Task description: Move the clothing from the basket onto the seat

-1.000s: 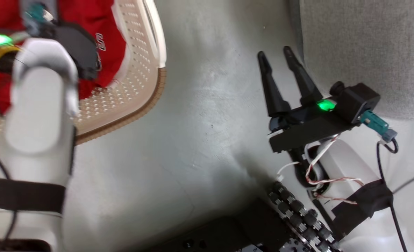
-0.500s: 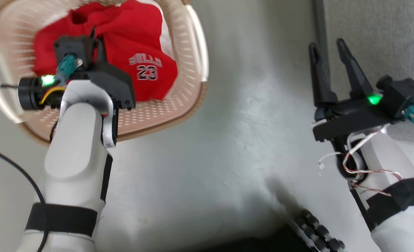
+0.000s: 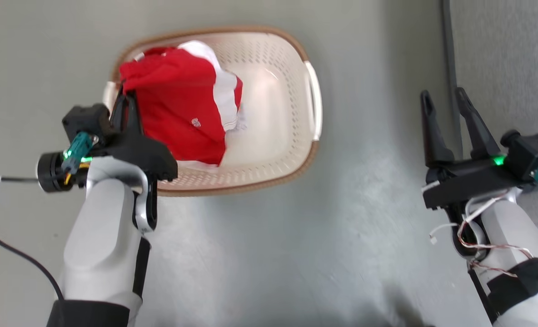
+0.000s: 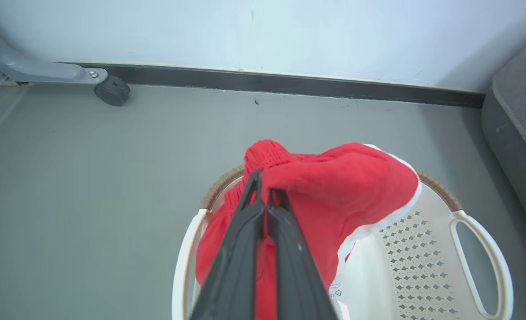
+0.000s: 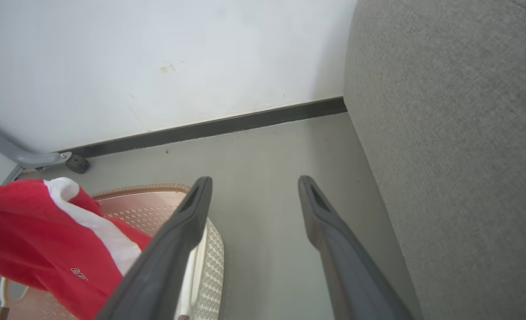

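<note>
My left gripper (image 3: pixel 126 95) is shut on a bunched edge of the red clothing (image 3: pixel 178 113), pinched between the fingertips (image 4: pixel 263 186). The fabric, with its white trim, hangs lifted over the left half of the cream basket (image 3: pixel 291 59). A small white logo faces up; the "BULLS 23" print is hidden, and I cannot tell whether a second garment is in the bundle. The basket's right half shows bare perforated plastic (image 4: pixel 423 249). My right gripper (image 3: pixel 442 94) is open and holds nothing, beside the light-grey seat (image 3: pixel 510 54), which rises at the right (image 5: pixel 458 155).
Grey floor (image 3: pixel 269 254) lies between basket and seat. A white wall with a dark baseboard (image 4: pixel 289 84) runs behind the basket. A caster on a grey metal leg (image 4: pixel 112 91) stands at the wall, left. A black cable (image 3: pixel 19 259) trails by my left arm.
The head camera has moved, bringing the whole basket into view. My left gripper has lifted the red clothing out of the basket's bottom; the "BULLS 23" print has turned out of sight. The right gripper stays open.
</note>
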